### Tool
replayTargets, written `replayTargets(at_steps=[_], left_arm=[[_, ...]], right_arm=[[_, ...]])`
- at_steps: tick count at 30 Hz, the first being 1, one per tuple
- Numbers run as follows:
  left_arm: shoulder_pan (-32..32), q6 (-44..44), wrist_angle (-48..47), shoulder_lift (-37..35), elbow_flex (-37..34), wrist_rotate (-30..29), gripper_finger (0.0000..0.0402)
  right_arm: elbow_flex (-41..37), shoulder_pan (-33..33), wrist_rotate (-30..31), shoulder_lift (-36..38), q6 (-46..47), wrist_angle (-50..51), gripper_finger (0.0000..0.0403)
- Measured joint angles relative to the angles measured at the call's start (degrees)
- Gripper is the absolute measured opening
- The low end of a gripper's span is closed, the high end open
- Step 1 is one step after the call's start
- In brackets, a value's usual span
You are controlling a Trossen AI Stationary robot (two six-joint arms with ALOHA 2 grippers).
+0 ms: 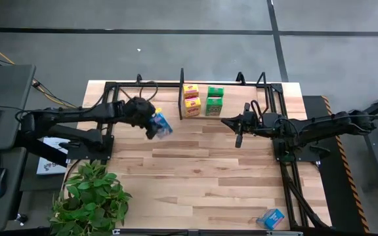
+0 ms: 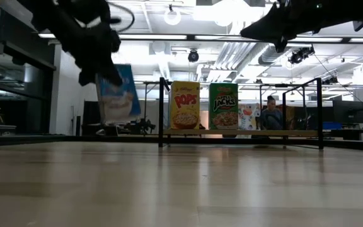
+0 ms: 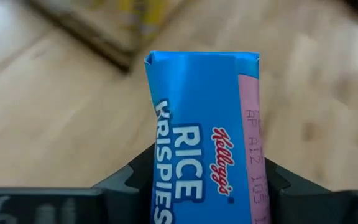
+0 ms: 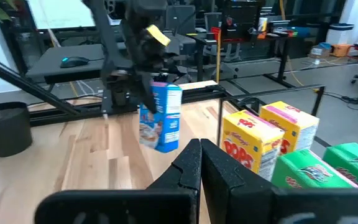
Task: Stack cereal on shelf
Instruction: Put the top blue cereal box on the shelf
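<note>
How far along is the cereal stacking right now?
Done: two yellow-orange cardboard cereal boxes and two green cardboard cereal boxes stand on the black-framed wooden shelf. In hand: the left hand grips a blue cardboard Rice Krispies box above the striped wooden tabletop, short of the shelf. Left: placing it, then a second blue cereal box at the table's near right edge. The right hand hangs shut beside the shelf.

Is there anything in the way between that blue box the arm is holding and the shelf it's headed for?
Nothing visible blocks it. The left gripper holds the blue box above bare table, just left of the shelf, where the yellow boxes stand nearest.
</note>
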State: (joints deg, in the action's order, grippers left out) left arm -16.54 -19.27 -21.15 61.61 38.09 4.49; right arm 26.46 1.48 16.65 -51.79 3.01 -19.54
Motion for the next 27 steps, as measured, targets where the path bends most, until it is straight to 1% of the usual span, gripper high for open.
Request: replayTargets(at_steps=[2, 5, 8, 10, 14, 17, 19, 21, 24, 27], left_arm=[[3.4, 0.0, 2.0, -0.7, 0.0, 0.2, 0.0146], [8.2, 0.0, 7.7, -0.8, 0.0, 0.3, 0.0146], [12.6, 0.7, 15.6, 0.3, 0.0, 0.3, 0.0145], [15.3, 3.2, 18.5, 1.3, 0.3, 0.3, 0.0145], [19.3, 7.0, 18.0, 5.0, 4.9, -0.7, 0.0145], [21.3, 9.4, 16.1, 9.3, 8.4, -4.2, 0.0145], [21.8, 10.9, 13.8, 12.4, 10.9, -5.8, 0.0145], [22.0, 12.0, 11.1, 15.5, 13.5, -7.0, 0.0145], [21.9, 13.3, 7.9, 19.5, 17.0, -8.2, 0.0145], [21.9, 16.0, 6.7, 22.2, 19.4, -8.4, 0.0145]], right_arm=[[0.0, 0.0, -0.9, 0.0, -0.1, -0.3, 0.0], [0.0, 0.0, -2.4, 0.0, -0.3, -1.8, 0.0], [0.0, 0.0, -5.3, 0.0, -1.3, -3.3, 0.0], [0.0, 0.0, -7.8, -0.2, -2.0, -4.7, 0.0], [0.1, 0.1, -15.2, -2.9, -3.1, -9.6, 0.0001], [0.1, 0.1, -17.4, -7.1, -3.0, -14.4, 0.0011], [0.1, 0.1, -17.2, -10.4, -2.8, -17.2, 0.003], [0.1, 0.1, -17.1, -13.5, -1.8, -19.6, 0.0061], [0.1, 0.1, -15.3, -17.4, -0.1, -22.5, 0.0124], [0.7, 0.1, -14.1, -21.0, 3.1, -24.1, 0.0197]])
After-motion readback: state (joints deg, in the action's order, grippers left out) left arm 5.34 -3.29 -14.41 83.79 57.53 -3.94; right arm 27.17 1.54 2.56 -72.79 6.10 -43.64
